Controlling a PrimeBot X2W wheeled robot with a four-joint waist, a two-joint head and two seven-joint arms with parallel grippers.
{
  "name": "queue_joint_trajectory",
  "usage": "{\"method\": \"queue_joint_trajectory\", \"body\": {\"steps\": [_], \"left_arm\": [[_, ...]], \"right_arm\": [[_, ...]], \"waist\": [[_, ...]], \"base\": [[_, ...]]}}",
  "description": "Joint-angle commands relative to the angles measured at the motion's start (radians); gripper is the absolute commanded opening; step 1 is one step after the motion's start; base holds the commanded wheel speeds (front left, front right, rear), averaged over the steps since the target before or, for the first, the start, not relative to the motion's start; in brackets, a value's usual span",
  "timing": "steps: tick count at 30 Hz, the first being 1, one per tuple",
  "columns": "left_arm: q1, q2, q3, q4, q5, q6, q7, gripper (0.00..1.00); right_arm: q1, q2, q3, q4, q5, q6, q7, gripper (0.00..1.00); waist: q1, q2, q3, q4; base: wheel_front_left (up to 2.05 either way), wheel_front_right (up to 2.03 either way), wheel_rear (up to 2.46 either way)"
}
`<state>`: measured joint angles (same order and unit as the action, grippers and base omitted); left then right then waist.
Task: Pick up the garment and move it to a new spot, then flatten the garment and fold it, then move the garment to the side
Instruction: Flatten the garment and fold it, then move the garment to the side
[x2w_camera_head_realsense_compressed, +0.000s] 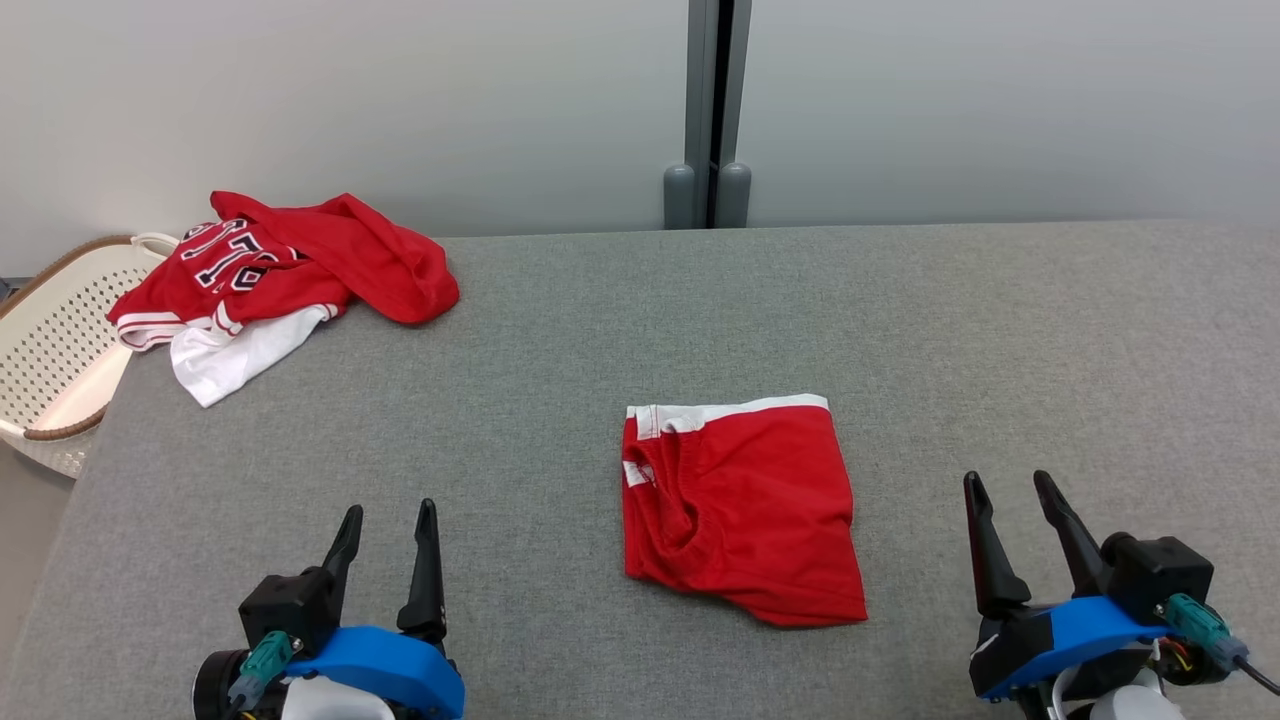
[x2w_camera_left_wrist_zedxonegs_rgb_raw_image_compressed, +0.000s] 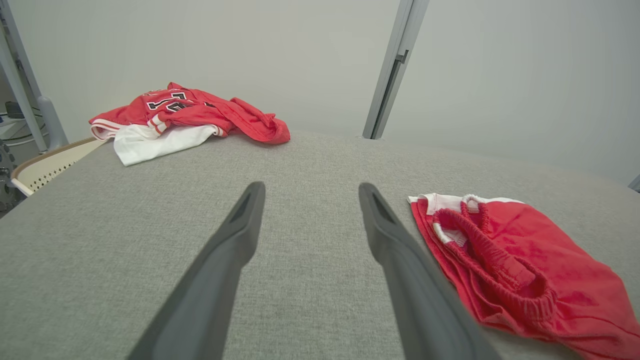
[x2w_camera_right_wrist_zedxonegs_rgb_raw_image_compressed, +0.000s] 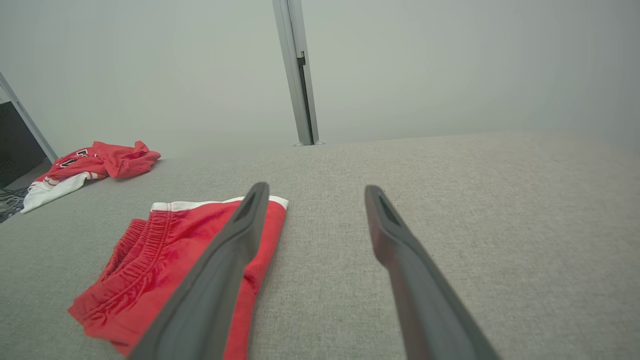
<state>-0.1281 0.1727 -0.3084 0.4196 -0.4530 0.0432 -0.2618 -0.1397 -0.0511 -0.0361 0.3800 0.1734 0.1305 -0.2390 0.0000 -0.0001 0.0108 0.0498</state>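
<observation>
2 wide-open, empty: left gripper (x2w_camera_head_realsense_compressed: 390, 507), right gripper (x2w_camera_head_realsense_compressed: 1005, 477); folded garment (x2w_camera_head_realsense_compressed: 740, 510) between them, touching neither.

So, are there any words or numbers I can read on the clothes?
Crumpled red jersey in the far-left pile: big black, white-edged characters, creased and turned, too folded to read for sure.
Folded red shorts with white trim: nothing written that shows.
No other text.

The head camera looks steeply down over the grey table (x2w_camera_head_realsense_compressed: 900, 330). Both wrist cameras skim low toward the wall (x2w_camera_left_wrist_zedxonegs_rgb_raw_image_compressed: 250, 50); all share the folded red garment (x2w_camera_head_realsense_compressed: 740, 510)
</observation>
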Motion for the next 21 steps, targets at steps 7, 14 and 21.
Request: {"method": "queue_joint_trajectory", "body": {"steps": [7, 14, 21], "left_arm": [[-0.002, -0.004, 0.006, 0.009, 0.007, -0.006, -0.005, 1.00], [-0.015, -0.006, 0.007, 0.012, 0.012, -0.008, -0.005, 1.00], [-0.041, -0.012, 0.006, 0.007, 0.015, -0.011, -0.005, 1.00]], "right_arm": [[-0.004, 0.001, 0.004, 0.020, 0.010, 0.001, -0.007, 1.00], [-0.021, 0.001, -0.003, 0.036, -0.004, 0.001, 0.021, 1.00], [-0.106, 0.001, -0.016, 0.058, -0.002, 0.001, 0.141, 1.00]], "waist": [[0.0000, 0.0001, 0.005, 0.001], [0.0000, 0.0001, 0.016, 0.008], [0.0000, 0.0001, 0.053, 0.038]], "base": [[0.00, 0.00, 0.00], [0.00, 0.00, 0.00], [0.00, 0.00, 0.00]]}}
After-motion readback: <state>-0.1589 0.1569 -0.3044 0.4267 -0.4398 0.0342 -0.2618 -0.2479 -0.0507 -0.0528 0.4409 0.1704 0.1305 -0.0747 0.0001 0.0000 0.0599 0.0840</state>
